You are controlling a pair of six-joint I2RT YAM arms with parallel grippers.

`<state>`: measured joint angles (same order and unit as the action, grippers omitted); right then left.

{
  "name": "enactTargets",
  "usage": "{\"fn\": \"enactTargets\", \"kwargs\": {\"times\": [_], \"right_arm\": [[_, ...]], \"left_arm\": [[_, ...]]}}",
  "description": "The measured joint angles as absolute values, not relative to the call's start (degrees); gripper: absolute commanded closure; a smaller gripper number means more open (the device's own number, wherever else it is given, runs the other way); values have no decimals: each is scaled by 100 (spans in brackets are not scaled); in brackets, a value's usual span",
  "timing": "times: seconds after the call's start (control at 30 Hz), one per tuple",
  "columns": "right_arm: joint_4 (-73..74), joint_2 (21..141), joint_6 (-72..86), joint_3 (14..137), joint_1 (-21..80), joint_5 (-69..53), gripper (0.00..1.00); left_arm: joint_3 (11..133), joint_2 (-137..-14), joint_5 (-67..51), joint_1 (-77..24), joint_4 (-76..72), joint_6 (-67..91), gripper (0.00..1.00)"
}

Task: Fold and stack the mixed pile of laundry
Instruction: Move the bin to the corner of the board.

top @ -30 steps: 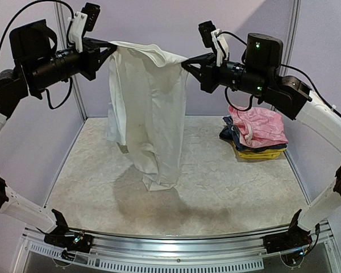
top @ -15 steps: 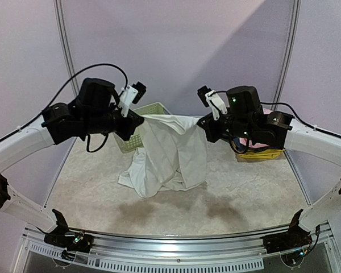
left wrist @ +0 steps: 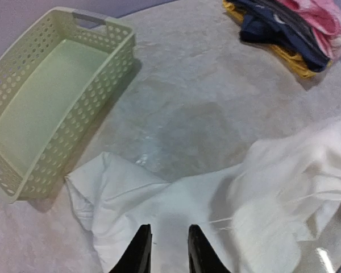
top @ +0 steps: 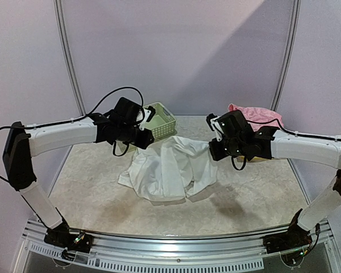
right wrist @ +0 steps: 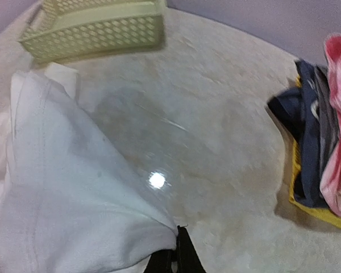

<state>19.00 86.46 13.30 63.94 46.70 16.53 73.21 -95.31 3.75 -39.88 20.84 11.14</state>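
The white garment (top: 169,173) lies crumpled in the middle of the table (top: 244,202), a little left of centre. Most of it is spread on the surface in loose folds. Its right edge is lifted off the table and drawn up toward the right gripper (top: 213,149).

The right wrist view shows that gripper (right wrist: 173,259) with its fingers pressed together on a bunched corner of the white garment (right wrist: 74,199), and the cloth fans out from the pinch toward the left.

On the left side, the left gripper (top: 149,138) hangs low over the far left part of the garment. In the left wrist view its two dark fingers (left wrist: 141,253) stand a little apart with nothing clamped between them, and the white garment (left wrist: 176,210) lies flat beneath them.

Farther back on the left, the green basket (top: 162,121) sits on the table just beyond the garment's far edge. Its inside shows bare in the left wrist view (left wrist: 96,96).

At the far right the pink piece (top: 253,112) rests on top of the dark blue and yellow clothes (right wrist: 307,151), well apart from the white garment. The right arm hides most of that stack in the top view.
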Motion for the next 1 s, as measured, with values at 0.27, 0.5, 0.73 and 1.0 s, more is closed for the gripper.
{"fn": "enactTargets", "kwargs": {"times": [0.27,0.5,0.73,1.0], "right_arm": [[2399,8709,1879,5651,4305,2279,100],[2397,8707,1970,5443,4311,2373,100],[2351,8707,1968,5443,4309,2379,100],[2226,8707,1968,5380,4294,2453,100]], "left_arm": [[7463,-10014,1028,-3046,2196,1177,31],[8455,-11093,934,-2832,2473,958,61],[8757,-11609,287,-2827,2773,913,61],[9179,-12173,237,-2633,2897,875,61]]}}
